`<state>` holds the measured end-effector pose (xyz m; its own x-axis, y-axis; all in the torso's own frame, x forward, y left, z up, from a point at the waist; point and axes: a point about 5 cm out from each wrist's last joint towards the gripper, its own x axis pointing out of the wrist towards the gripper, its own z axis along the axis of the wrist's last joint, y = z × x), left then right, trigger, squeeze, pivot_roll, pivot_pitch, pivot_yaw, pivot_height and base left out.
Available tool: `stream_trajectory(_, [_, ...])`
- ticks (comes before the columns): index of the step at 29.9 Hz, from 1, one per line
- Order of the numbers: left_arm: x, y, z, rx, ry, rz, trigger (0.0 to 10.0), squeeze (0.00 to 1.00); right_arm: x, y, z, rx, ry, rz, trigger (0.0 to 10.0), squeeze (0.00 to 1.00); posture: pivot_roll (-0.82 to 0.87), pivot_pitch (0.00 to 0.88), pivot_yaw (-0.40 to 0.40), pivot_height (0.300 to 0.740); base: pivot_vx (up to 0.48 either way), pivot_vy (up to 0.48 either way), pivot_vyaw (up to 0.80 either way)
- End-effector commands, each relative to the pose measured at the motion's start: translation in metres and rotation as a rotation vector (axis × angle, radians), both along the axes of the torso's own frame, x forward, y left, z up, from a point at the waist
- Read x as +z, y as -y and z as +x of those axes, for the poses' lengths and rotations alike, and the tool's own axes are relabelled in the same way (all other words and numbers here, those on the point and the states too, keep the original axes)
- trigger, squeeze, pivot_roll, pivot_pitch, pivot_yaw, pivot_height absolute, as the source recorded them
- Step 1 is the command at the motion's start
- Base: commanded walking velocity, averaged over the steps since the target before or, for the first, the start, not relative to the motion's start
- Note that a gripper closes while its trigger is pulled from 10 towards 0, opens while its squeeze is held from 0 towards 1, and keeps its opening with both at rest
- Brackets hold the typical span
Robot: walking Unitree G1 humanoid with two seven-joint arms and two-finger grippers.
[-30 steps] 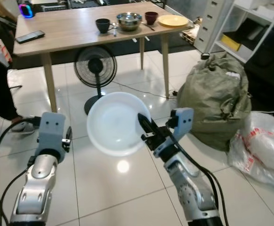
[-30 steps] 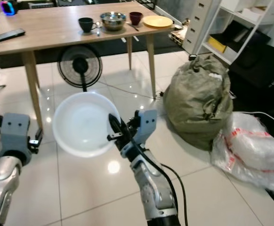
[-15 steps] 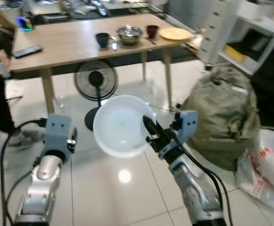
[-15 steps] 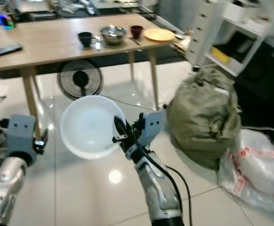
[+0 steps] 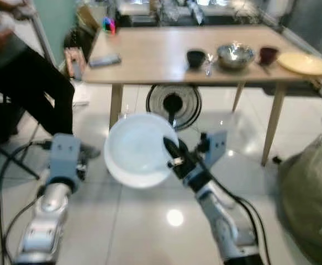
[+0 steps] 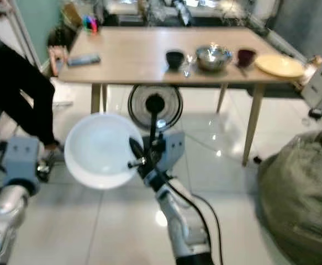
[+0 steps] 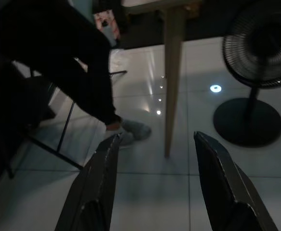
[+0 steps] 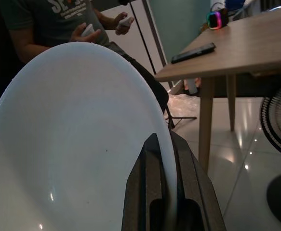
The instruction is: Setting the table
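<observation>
A white plate hangs tilted on edge in front of me, about table height above the floor. My right gripper is shut on its right rim; in the right wrist view the two fingers pinch that rim. My left gripper is open and holds nothing, low at the left beside a table leg. Ahead stands the wooden table with a black cup, a steel bowl, a dark red cup and a yellow plate along its right half.
A black floor fan stands under the table. A person in dark trousers sits at the left. A phone lies on the table's left end. A green sack sits on the floor at the right.
The camera has swung left, so the table now stands straight ahead and the sack has slid to the right edge. The plate stays in my right gripper.
</observation>
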<state>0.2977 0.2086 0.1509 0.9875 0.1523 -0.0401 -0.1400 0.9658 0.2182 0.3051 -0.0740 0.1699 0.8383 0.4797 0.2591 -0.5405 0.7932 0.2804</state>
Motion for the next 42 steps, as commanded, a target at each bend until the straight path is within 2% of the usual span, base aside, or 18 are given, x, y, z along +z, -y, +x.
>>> stream_trajectory(1, [0.0, 0.009, 0.003, -0.044, 0.0, 0.003, 10.0, 0.0, 0.0, 0.006, 0.006, -0.056, -0.016, 0.011, 10.0, 0.0, 0.08, 0.031, 0.045, 0.74, 0.454, 0.0, 0.0])
stream_trajectory(2, [0.0, 0.009, 0.003, -0.044, 0.0, 0.003, 10.0, 0.0, 0.0, 0.006, 0.006, -0.056, -0.016, 0.011, 10.0, 0.0, 0.08, 0.031, 0.045, 0.74, 0.454, 0.0, 0.0])
stream_trajectory(6, [0.004, 0.028, 0.01, -0.133, 0.018, 0.008, 10.0, 0.0, 0.002, 0.02, 0.011, -0.117, -0.012, 0.001, 10.0, 0.0, 0.06, 0.028, 0.053, 0.74, 0.454, 0.0, 0.0])
stream_trajectory(9, [0.01, 0.054, 0.017, -0.251, 0.039, -0.02, 10.0, 0.0, -0.002, 0.047, 0.013, -0.199, -0.008, -0.057, 10.0, 0.0, 0.05, 0.025, 0.062, 0.74, 0.455, 0.0, 0.0])
stream_trajectory(12, [0.013, 0.072, 0.016, -0.34, 0.051, -0.035, 10.0, 0.0, -0.013, 0.079, 0.01, -0.32, -0.041, -0.134, 10.0, 0.0, 0.04, 0.026, 0.068, 0.74, 0.454, 0.0, 0.0])
stream_trajectory(13, [0.013, 0.072, 0.016, -0.34, 0.051, -0.035, 10.0, 0.0, -0.013, 0.079, 0.01, -0.32, -0.041, -0.134, 10.0, 0.0, 0.04, 0.026, 0.068, 0.74, 0.454, 0.0, 0.0])
stream_trajectory(16, [0.013, 0.076, 0.013, -0.359, 0.051, -0.035, 10.0, 0.0, -0.02, 0.11, 0.006, -0.426, -0.07, -0.161, 10.0, 0.0, 0.04, 0.028, 0.069, 0.74, 0.456, 0.0, 0.0])
stream_trajectory(17, [0.013, 0.076, 0.013, -0.359, 0.051, -0.035, 10.0, 0.0, -0.02, 0.11, 0.006, -0.426, -0.07, -0.161, 10.0, 0.0, 0.04, 0.028, 0.069, 0.74, 0.458, 0.0, 0.0])
stream_trajectory(19, [0.011, 0.077, 0.01, -0.365, 0.043, -0.042, 10.0, 0.0, -0.021, 0.122, 0.004, -0.449, -0.072, -0.182, 10.0, 0.0, 0.04, 0.029, 0.07, 0.74, 0.458, 0.0, 0.0])
stream_trajectory(21, [0.01, 0.078, 0.008, -0.378, 0.037, -0.043, 10.0, 0.0, -0.022, 0.127, 0.002, -0.444, -0.077, -0.184, 10.0, 0.0, 0.04, 0.029, 0.072, 0.74, 0.458, 0.0, 0.0])
stream_trajectory(23, [0.01, 0.079, 0.007, -0.382, 0.036, -0.044, 10.0, 0.0, -0.022, 0.128, 0.001, -0.439, -0.079, -0.18, 10.0, 0.0, 0.04, 0.029, 0.072, 0.74, 0.458, 0.0, 0.0])
stream_trajectory(26, [0.012, 0.081, 0.006, -0.397, 0.037, -0.049, 10.0, 0.0, -0.022, 0.122, 0.001, -0.399, -0.07, -0.18, 10.0, 0.0, 0.04, 0.03, 0.075, 0.74, 0.458, 0.0, 0.0])
stream_trajectory(29, [0.013, 0.081, 0.007, -0.401, 0.044, -0.048, 10.0, 0.0, -0.022, 0.111, 0.006, -0.396, -0.078, -0.131, 10.0, 0.0, 0.05, 0.03, 0.071, 0.74, 0.458, 0.0, 0.0])
stream_trajectory(35, [0.015, 0.079, 0.007, -0.387, 0.051, -0.048, 10.0, 0.0, -0.024, 0.102, 0.01, -0.387, -0.093, -0.111, 10.0, 0.0, 0.06, 0.034, 0.062, 0.74, 0.458, 0.0, 0.0])
stream_trajectory(42, [0.015, 0.075, 0.006, -0.371, 0.047, -0.047, 10.0, 0.0, -0.022, 0.106, 0.012, -0.396, -0.101, -0.085, 10.0, 0.0, 0.06, 0.037, 0.061, 0.74, 0.456, 0.0, -0.68])
